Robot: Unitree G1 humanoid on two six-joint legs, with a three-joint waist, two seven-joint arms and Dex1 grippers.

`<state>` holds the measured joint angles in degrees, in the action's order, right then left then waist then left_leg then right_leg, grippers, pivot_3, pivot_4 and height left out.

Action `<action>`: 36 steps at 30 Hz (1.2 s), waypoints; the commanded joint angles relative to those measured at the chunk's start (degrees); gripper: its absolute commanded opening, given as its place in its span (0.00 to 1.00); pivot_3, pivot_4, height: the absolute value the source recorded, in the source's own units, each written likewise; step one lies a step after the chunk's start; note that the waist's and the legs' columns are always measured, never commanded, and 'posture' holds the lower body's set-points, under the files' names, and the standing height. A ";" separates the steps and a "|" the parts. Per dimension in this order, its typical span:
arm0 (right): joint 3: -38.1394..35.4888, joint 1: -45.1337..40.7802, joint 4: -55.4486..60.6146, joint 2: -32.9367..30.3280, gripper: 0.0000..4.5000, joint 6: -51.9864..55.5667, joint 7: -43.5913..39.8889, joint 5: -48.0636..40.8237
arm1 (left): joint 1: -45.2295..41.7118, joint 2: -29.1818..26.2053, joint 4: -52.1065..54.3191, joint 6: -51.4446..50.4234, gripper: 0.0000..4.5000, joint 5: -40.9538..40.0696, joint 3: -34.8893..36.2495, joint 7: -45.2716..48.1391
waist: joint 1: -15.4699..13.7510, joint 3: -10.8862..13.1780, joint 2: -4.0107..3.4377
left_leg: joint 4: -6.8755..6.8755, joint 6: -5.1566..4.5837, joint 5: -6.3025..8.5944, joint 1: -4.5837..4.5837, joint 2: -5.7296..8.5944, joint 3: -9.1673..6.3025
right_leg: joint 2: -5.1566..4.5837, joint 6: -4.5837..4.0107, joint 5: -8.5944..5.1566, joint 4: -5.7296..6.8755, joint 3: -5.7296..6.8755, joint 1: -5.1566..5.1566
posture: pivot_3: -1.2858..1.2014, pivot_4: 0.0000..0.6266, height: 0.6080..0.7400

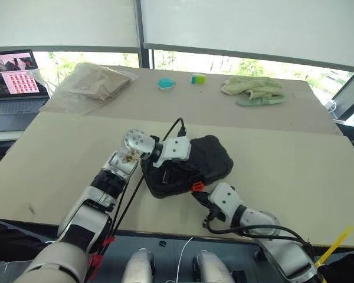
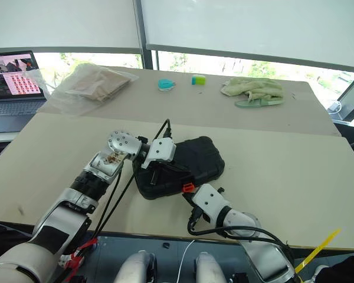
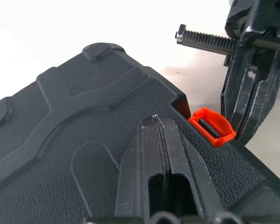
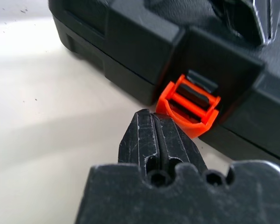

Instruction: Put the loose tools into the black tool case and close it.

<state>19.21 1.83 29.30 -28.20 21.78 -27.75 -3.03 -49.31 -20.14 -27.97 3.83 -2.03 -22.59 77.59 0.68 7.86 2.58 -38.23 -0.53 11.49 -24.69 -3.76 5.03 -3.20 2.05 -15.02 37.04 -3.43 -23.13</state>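
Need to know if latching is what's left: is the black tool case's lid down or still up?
Down: the black tool case lies flat, lid meeting base at the orange latch. Whether that latch has snapped home, cannot tell.

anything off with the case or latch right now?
Lid of the black tool case is down, but the orange latch sticks out from the front edge, seemingly not snapped flat. Left gripper rests shut on the lid; right gripper, shut, sits by the latch. Nothing looks damaged.
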 commanded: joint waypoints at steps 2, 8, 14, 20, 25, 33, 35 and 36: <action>-5.01 -1.31 6.18 0.02 0.01 -0.32 0.58 -0.62 | 1.53 0.44 -2.79 -0.18 0.00 3.47 -3.47 0.91 | -0.02 0.00 -0.01 | 0.00 0.00 0.00 0.00 0.00 -0.01 | 0.00 0.00 0.00 0.00 0.00 0.01 | 0.52 0.24 1.00; -5.82 2.73 8.31 -1.86 0.01 5.32 -1.40 -2.09 | 1.47 0.23 -3.06 0.10 0.00 3.56 -3.34 1.05 | -0.29 -0.02 0.02 | 0.01 0.00 0.01 0.01 0.02 0.00 | -0.03 0.01 -0.01 -0.02 0.01 0.03 | 0.52 0.24 1.00; -4.39 4.27 6.19 -0.56 0.01 7.56 -1.08 -1.63 | 1.36 0.23 -3.30 0.27 0.00 3.73 -3.30 1.00 | -0.14 -0.05 0.03 | 0.04 0.00 0.01 0.04 0.01 -0.01 | -0.02 -0.07 -0.06 -0.02 0.02 0.04 | 0.52 0.24 1.00; -4.63 4.96 5.36 0.68 0.01 8.52 -0.80 -1.51 | 1.40 -0.05 -2.97 0.14 0.00 3.75 -3.27 1.14 | -0.15 -0.05 0.03 | 0.04 0.00 0.01 0.03 0.01 -0.01 | -0.02 -0.05 -0.05 -0.02 0.02 0.04 | 0.52 0.24 1.00; -2.59 2.73 0.05 2.89 0.01 6.53 0.08 0.30 | 1.38 -0.13 -2.97 0.21 0.00 3.79 -3.34 1.29 | -0.06 -0.06 0.05 | 0.04 0.00 0.01 0.04 0.01 0.00 | -0.02 -0.05 -0.05 -0.02 0.02 0.04 | 0.52 0.24 1.00; -3.93 -1.50 -5.15 7.63 0.01 -1.64 3.93 2.80 | 1.34 0.13 -2.84 0.19 0.00 3.80 -3.56 1.28 | 0.20 -0.18 0.19 | 0.05 0.00 0.00 0.11 -0.03 0.00 | 0.01 -0.06 -0.04 -0.01 0.02 0.07 | 0.52 0.24 1.00; -5.39 -0.80 -2.78 7.88 0.01 -4.47 3.79 1.93 | 1.53 0.05 -2.70 0.33 0.00 3.87 -3.65 1.31 | 0.17 -0.17 0.19 | 0.05 0.00 0.00 0.12 -0.04 0.00 | 0.01 -0.11 -0.03 0.00 0.01 0.05 | 0.52 0.24 1.00; -5.92 -0.54 -1.74 7.76 0.01 -5.70 3.71 1.90 | 1.58 0.03 -2.73 0.41 0.00 3.92 -3.68 1.31 | 0.14 -0.17 0.18 | 0.05 0.00 0.00 0.10 -0.04 0.00 | 0.01 -0.12 -0.03 0.01 0.01 0.03 | 0.52 0.24 1.00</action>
<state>16.99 2.72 22.88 -21.00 21.38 -25.64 -0.73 -49.61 -19.98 -29.03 4.93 -1.67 -22.63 77.71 0.81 7.70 2.76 -38.18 -0.53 11.49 -24.60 -3.79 5.04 -3.19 1.93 -15.05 37.06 -3.43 -23.11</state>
